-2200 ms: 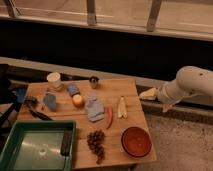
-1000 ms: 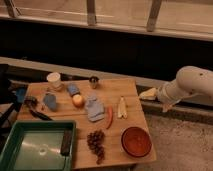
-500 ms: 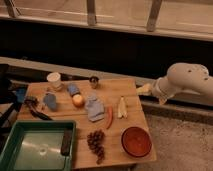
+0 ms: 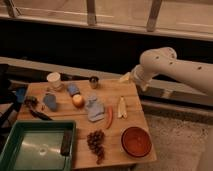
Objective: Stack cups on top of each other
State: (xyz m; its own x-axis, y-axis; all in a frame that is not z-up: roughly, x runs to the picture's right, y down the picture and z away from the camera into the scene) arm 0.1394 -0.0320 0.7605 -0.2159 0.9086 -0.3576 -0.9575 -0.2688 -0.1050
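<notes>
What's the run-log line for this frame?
gripper: at table far-right corner | white cup, metal cup: apart, unstacked

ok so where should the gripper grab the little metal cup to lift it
Probably across its upper wall, coming from above: the metal cup stands upright, mouth up. The gripper hovers to its right, near the back edge of the table.

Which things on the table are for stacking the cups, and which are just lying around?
For the job: white cup, small metal cup, and the gripper, which hangs near the back right corner of the table.

Just lying about: red-brown bowl, grapes, round fruit, blue cloth, green tray.
</notes>
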